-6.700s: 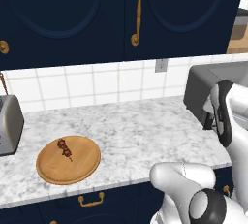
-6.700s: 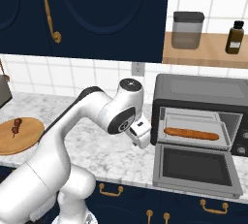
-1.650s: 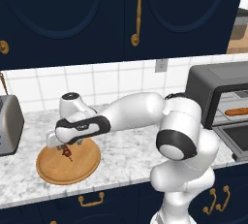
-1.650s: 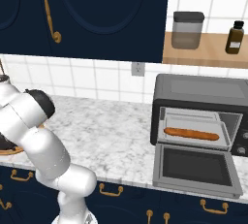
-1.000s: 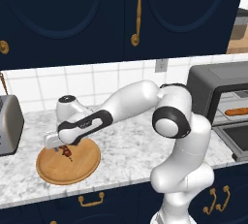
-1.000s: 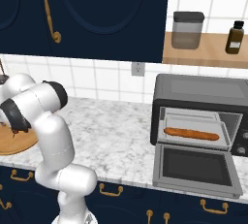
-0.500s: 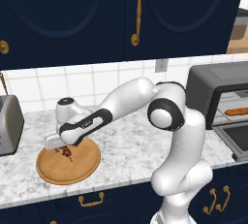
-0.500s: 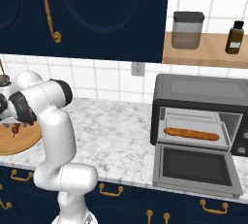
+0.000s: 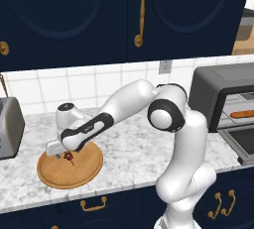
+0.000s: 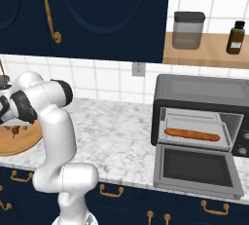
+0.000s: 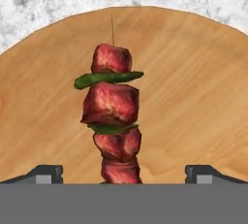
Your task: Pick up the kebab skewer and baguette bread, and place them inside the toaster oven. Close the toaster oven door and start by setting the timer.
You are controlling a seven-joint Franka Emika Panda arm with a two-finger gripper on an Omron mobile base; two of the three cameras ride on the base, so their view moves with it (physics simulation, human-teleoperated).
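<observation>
The kebab skewer (image 11: pixel 114 116), red meat chunks with green slices between them, lies on a round wooden board (image 11: pixel 193 97). My gripper (image 11: pixel 123 174) hangs just above it, open, its fingertips (image 11: pixel 46 173) well apart on either side of the skewer's near end, with no contact visible. From the left base view the gripper (image 9: pixel 63 152) is low over the skewer (image 9: pixel 68 157). The baguette bread (image 10: pixel 192 134) lies on the rack inside the toaster oven (image 10: pixel 199 90). The toaster oven door (image 10: pixel 197 168) hangs open and flat.
The board (image 9: pixel 74 171) sits near the front edge of the marble counter (image 9: pixel 129 143). A silver pop-up toaster (image 9: pixel 7 134) stands left of it. On the shelf above the oven are a lidded jar (image 10: pixel 188 30) and a dark bottle (image 10: pixel 236 37).
Since the earliest frames the arm has swung from the oven to the board. Over the last second the hand has sunk a little closer to the skewer, jaws still open.
</observation>
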